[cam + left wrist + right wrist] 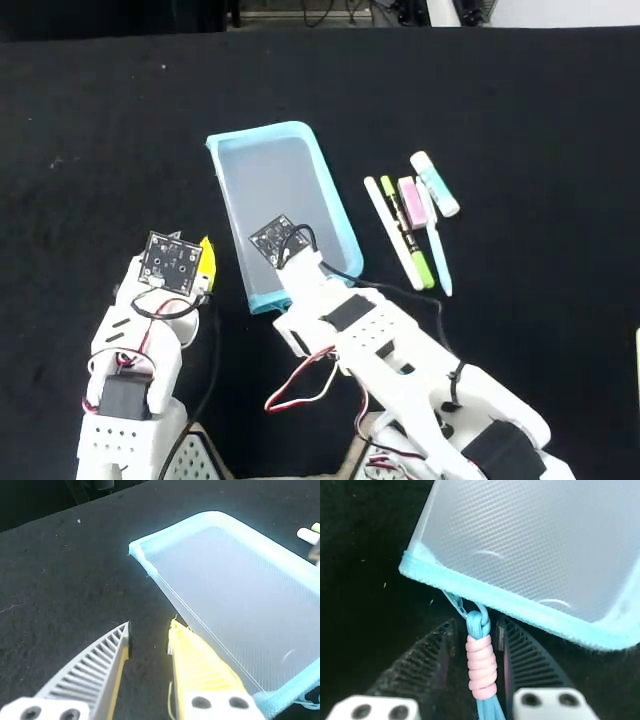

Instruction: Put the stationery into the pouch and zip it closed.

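The right gripper's (476,622) two dark ribbed fingers sit either side of the pouch's zipper pull (481,665), a pink beaded piece on a blue cord. They are only slightly parted, and a thin gap shows on each side of the pull, so nothing is pinched. The cord runs up to the slider on the teal zip edge at one corner of the pouch (530,540).

The left gripper (149,627) is parted about as much, with one white finger and one yellow. It holds nothing and hangs over the black table (100,120), just beside the pouch's long edge. Its yellow tip is close to that edge, but whether it touches it I cannot tell.

In the high view the pouch (275,190) lies flat in the middle of the table. It is translucent with a teal border, and its near end is under the right arm's wrist.

The stationery (412,215) lies in a loose cluster on the table on the pouch's right, near it but outside it. It is made up of a white pen (392,232), a green-tipped marker (420,268), a pink eraser-like block (412,203), a white-and-teal marker (435,183) and a pale blue pen (438,250).
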